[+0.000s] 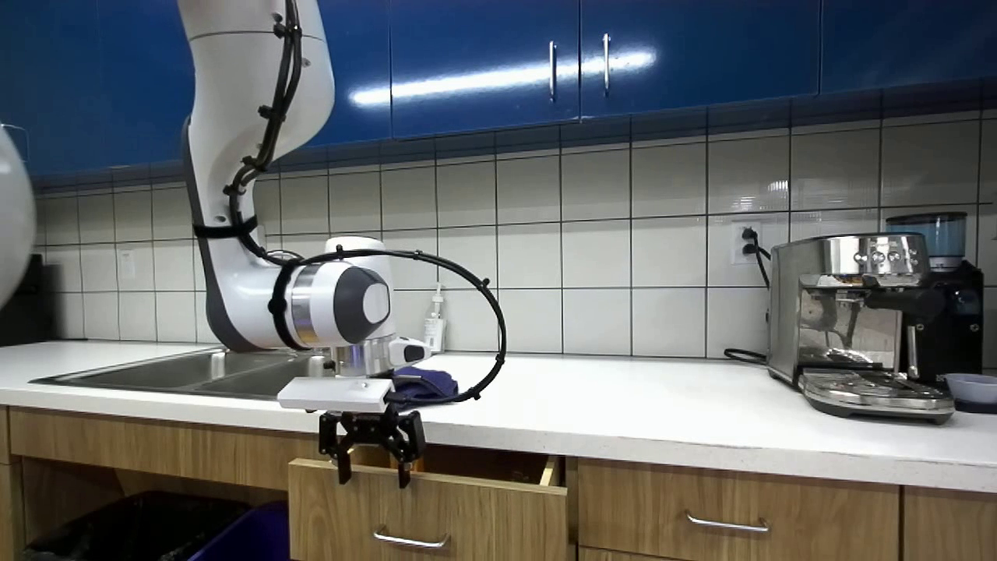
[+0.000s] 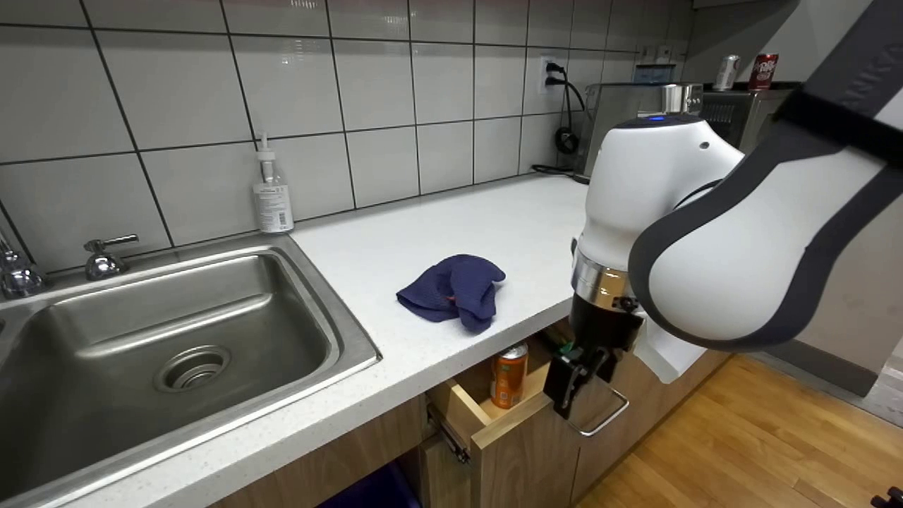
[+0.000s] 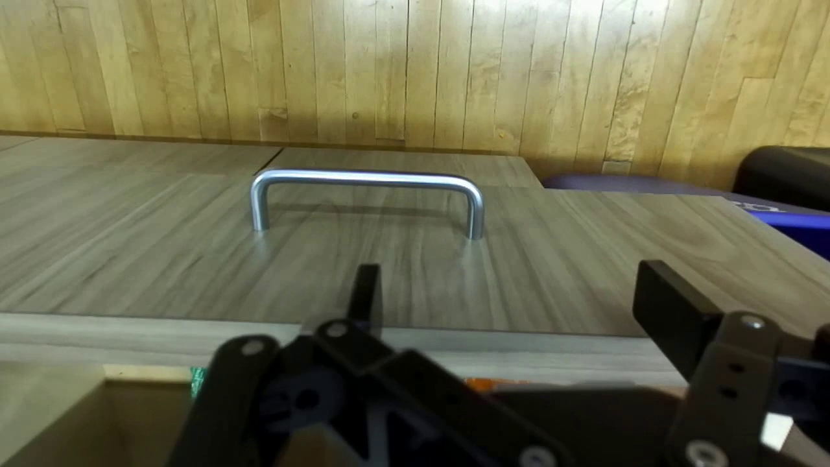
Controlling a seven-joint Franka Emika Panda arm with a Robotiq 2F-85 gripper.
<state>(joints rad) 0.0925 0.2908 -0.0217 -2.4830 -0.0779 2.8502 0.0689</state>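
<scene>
The jaws point downward from the wrist of the white arm (image 1: 257, 101) and stand widely parted, in a released condition. They hang at the top edge of the wooden drawer (image 1: 452, 510); in an exterior view both tips overlap the upper part of its front panel. Whether they touch the wood cannot be told.

The drawer is drawn partway out from beneath the edge of the white bench (image 2: 529, 226). Its metal handle (image 3: 369, 176) runs across the front panel, lower than the tips. Inside, an orange can (image 2: 509, 377) stands upright near the side wall; a green item (image 2: 566, 348) shows beyond it, too obscured to identify.

On the bench, a crumpled dark blue cloth (image 2: 455, 289) lies between the drawer and the tiled wall (image 1: 530, 257), near the steel sink (image 2: 275, 346). A pump bottle (image 2: 274, 208) stands upright at the sink's rear corner. A coffee machine (image 1: 845, 312) stands well apart from the drawer, with a small bowl (image 1: 972, 387) beside it. Blue cabinets (image 1: 483, 62) are mounted overhead. The wrist view shows wooden floor (image 3: 389, 71) past the drawer front.
</scene>
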